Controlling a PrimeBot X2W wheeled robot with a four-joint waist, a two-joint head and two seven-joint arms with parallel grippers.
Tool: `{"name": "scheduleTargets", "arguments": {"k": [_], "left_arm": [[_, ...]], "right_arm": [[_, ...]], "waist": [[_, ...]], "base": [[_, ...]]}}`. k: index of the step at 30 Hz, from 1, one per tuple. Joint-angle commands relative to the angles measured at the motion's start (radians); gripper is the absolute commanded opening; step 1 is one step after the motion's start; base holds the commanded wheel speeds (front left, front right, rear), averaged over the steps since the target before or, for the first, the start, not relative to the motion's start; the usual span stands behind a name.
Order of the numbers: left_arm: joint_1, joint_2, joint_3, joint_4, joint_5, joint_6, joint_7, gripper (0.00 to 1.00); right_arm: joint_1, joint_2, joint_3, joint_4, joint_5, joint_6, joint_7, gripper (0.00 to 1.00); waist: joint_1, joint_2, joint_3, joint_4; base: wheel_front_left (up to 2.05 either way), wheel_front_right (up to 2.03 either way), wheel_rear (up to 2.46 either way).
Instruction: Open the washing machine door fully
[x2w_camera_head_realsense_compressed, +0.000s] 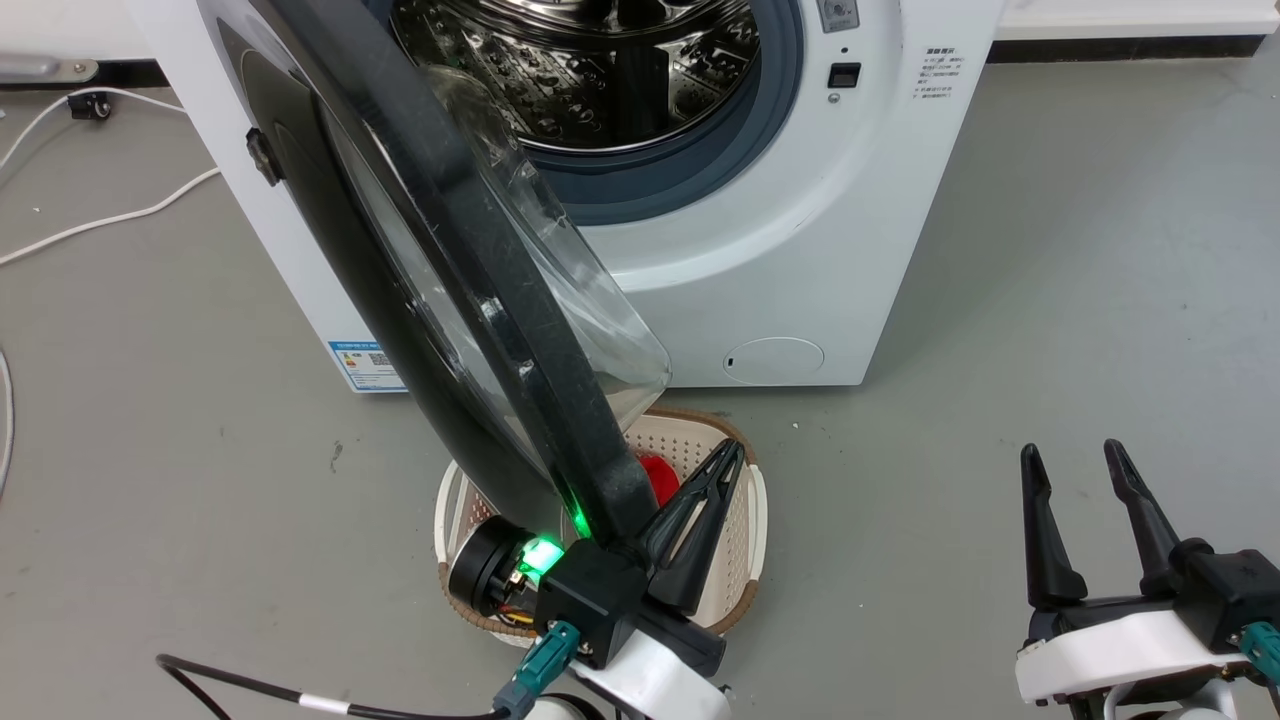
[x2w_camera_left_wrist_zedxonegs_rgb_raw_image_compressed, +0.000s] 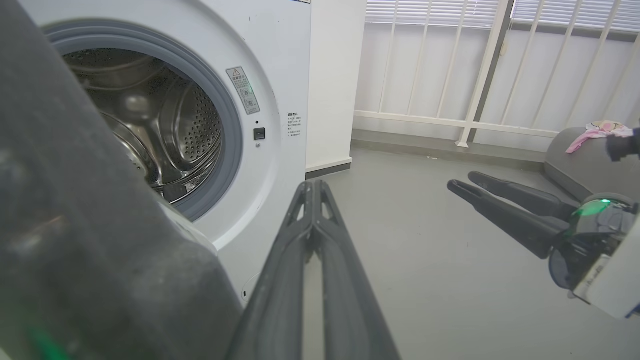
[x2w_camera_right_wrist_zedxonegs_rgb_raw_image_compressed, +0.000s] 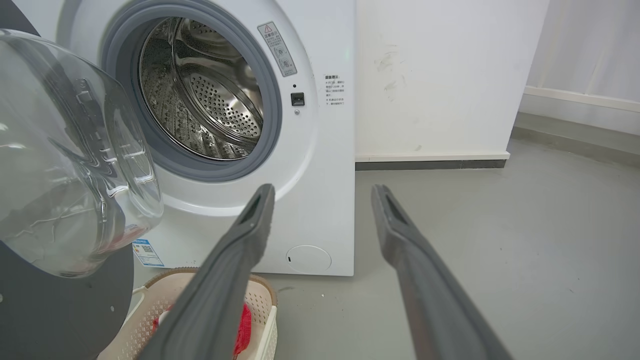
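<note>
Below the washing machine door, a basket holds red cloth.

Left hand pinched closed, right hand spread.

White wrists, teal plugs, green lamp — black tapered pincer fingers.

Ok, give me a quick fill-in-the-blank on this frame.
1. The left claw has its fingers touching, so it is ___.
2. The right claw is ___ and holds nothing.
3. The washing machine door stands ajar, exposing the metal ___.
4. The basket holds something ___.
Missing: shut; open; drum; red.
</note>
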Motion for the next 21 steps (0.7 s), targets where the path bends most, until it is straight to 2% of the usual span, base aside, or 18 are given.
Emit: {"name": "scheduleTargets", "arguments": {"k": [1, 11, 21], "left_arm": [[-0.016, 0.018, 0.033, 0.016, -0.006, 0.018, -0.002, 0.00], [0.051, 0.056, 0.047, -0.011, -0.003, 0.054, -0.003, 0.00], [0.147, 0.090, 0.051, -0.127, -0.014, 0.092, 0.031, 0.00]], "right_arm": [[-0.012, 0.002, 0.001, 0.004, 0.009, -0.001, -0.004, 1.00], [-0.005, 0.002, 0.000, 0.011, 0.013, -0.001, -0.007, 1.00], [0.003, 0.002, -0.012, 0.009, 0.004, -0.001, 0.001, 1.00]], "waist": [[0.0000, -0.0001, 0.000, -0.001], [0.0000, -0.0001, -0.006, 0.008], [0.0000, -0.0001, -0.012, 0.093]], "base": [[0.00, 0.00, 0.00], [0.00, 0.00, 0.00], [0.00, 0.00, 0.00]]}}
